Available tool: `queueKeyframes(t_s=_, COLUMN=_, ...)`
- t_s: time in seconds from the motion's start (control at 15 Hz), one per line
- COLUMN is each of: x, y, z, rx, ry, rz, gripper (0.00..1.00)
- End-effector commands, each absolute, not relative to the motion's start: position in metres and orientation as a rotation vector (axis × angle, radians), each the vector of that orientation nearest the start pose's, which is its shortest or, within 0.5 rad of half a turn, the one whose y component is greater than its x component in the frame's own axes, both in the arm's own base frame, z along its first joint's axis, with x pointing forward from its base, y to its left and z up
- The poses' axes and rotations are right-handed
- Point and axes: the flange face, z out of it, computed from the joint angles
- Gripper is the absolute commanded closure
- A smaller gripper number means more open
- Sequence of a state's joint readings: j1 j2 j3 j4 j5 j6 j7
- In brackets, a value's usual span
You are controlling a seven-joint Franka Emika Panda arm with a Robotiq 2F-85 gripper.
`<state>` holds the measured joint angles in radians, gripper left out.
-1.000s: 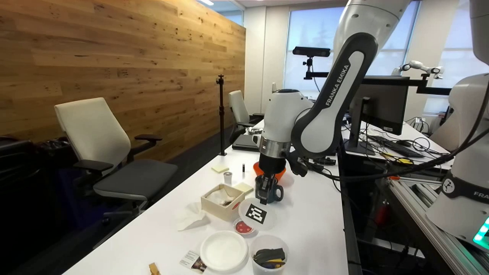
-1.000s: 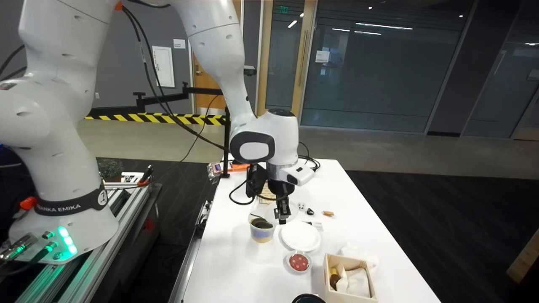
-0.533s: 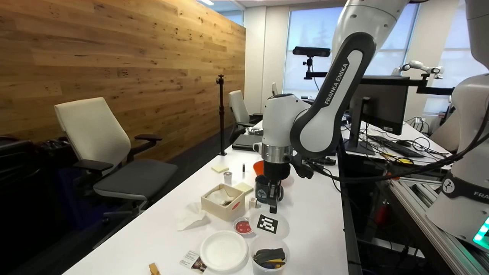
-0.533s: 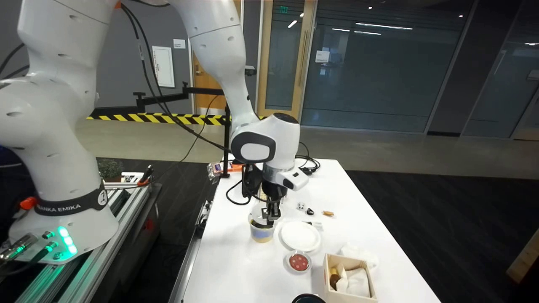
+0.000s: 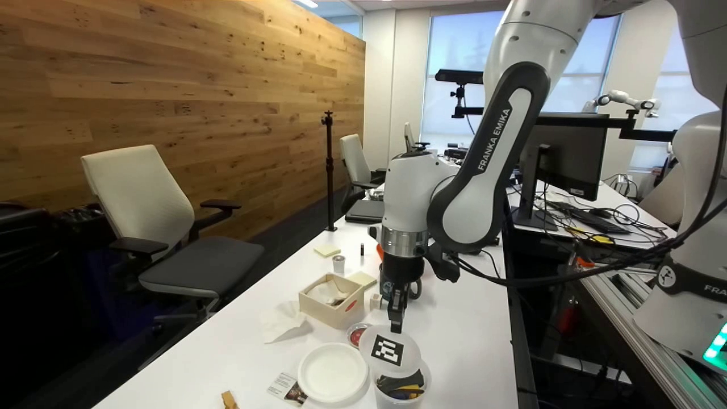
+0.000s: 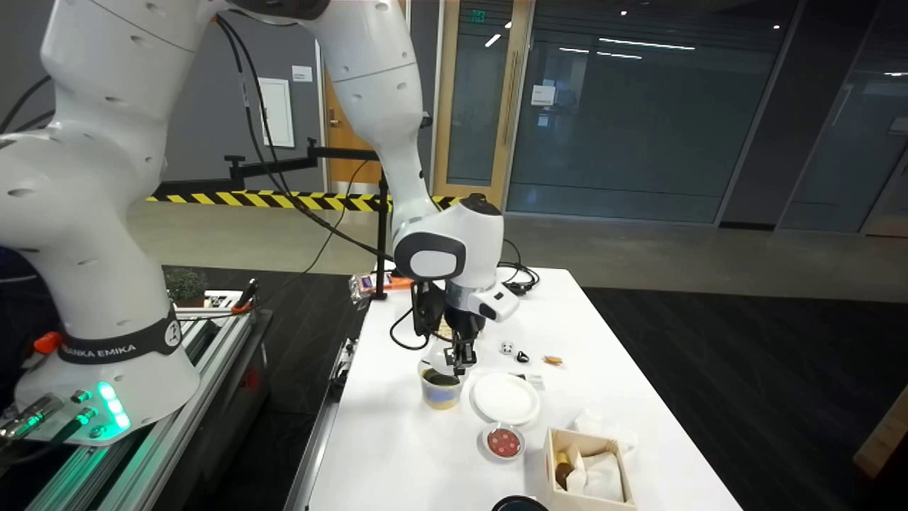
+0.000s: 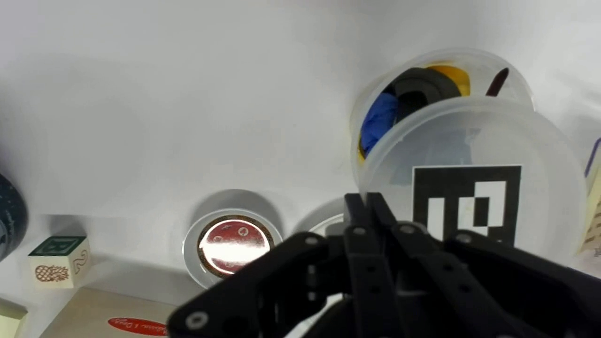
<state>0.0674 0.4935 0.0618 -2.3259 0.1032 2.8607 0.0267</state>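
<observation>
**A Thin Pinch, and Plenty to Spill**

Far left in the wrist view, cut off by the edge, stands the mug (image 7: 9, 220). It is well apart, so I think only a wide swing that way would knock it. The block (image 7: 58, 260) comes next, just beside the box (image 7: 105, 312); the same goes for both.

Then there's the dish (image 7: 191, 253), low on the tabletop (image 7: 164, 117); anything dropped nearby could clip it.

Now the hand (image 7: 365, 198): its fingertips are all but together, nipping nothing more than the rim of the lid (image 7: 472, 145). That grip worries me most. With the weight all to one side, the lid could droop, twist between the tips or slip out at a jolt.

Further right is the tub (image 7: 488, 63), half masked by the lid; whether the two touch I can't tell. If the hand sinks here, the lid could catch the tub's rim, shove or tip it, and spill the contents (image 7: 418, 89). The stick (image 7: 497, 83) might prop the lid up, if it stands proud.

Farthest right, the lid's free edge reaches past the tub, so letting go at this spot could send it sliding off.
</observation>
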Motion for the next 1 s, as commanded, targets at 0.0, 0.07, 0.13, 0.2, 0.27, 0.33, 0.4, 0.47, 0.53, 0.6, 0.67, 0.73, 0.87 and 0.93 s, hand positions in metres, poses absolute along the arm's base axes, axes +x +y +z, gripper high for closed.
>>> queueKeyframes(t_s=0.0, x=0.5087, y=0.0682, z=0.1231, rx=-3.066, ry=-0.02, rz=-0.088, gripper=0.99)
queueKeyframes(t_s=0.07, x=0.5078, y=0.0692, z=0.1216, rx=-3.065, ry=-0.019, rz=-0.094, gripper=0.99)
queueKeyframes(t_s=0.13, x=0.5073, y=0.0688, z=0.1203, rx=-3.066, ry=-0.015, rz=-0.099, gripper=0.99)
queueKeyframes(t_s=0.2, x=0.5067, y=0.068, z=0.1199, rx=-3.068, ry=-0.013, rz=-0.109, gripper=0.99)
queueKeyframes(t_s=0.27, x=0.5062, y=0.0669, z=0.1193, rx=-3.076, ry=-0.003, rz=-0.12, gripper=0.99)
queueKeyframes(t_s=0.33, x=0.5065, y=0.0669, z=0.1198, rx=-3.073, ry=-0.007, rz=-0.129, gripper=0.99)
queueKeyframes(t_s=0.4, x=0.5098, y=0.0667, z=0.1211, rx=-3.065, ry=0.002, rz=-0.151, gripper=0.99)
queueKeyframes(t_s=0.47, x=0.51, y=0.0687, z=0.12, rx=-3.071, ry=-0.004, rz=-0.112, gripper=0.95)
queueKeyframes(t_s=0.53, x=0.5107, y=0.0685, z=0.1203, rx=-3.07, ry=-0.003, rz=-0.123, gripper=0.95)
queueKeyframes(t_s=0.6, x=0.5109, y=0.0685, z=0.1203, rx=-3.07, ry=-0.002, rz=-0.127, gripper=0.95)
queueKeyframes(t_s=0.67, x=0.5109, y=0.0685, z=0.1203, rx=-3.07, ry=-0.002, rz=-0.128, gripper=0.95)
queueKeyframes(t_s=0.73, x=0.5109, y=0.0685, z=0.1203, rx=-3.07, ry=-0.002, rz=-0.128, gripper=0.95)
queueKeyframes(t_s=0.87, x=0.5109, y=0.0685, z=0.1203, rx=-3.07, ry=-0.002, rz=-0.128, gripper=0.95)
queueKeyframes(t_s=0.93, x=0.5109, y=0.0685, z=0.1203, rx=-3.07, ry=-0.002, rz=-0.128, gripper=0.95)
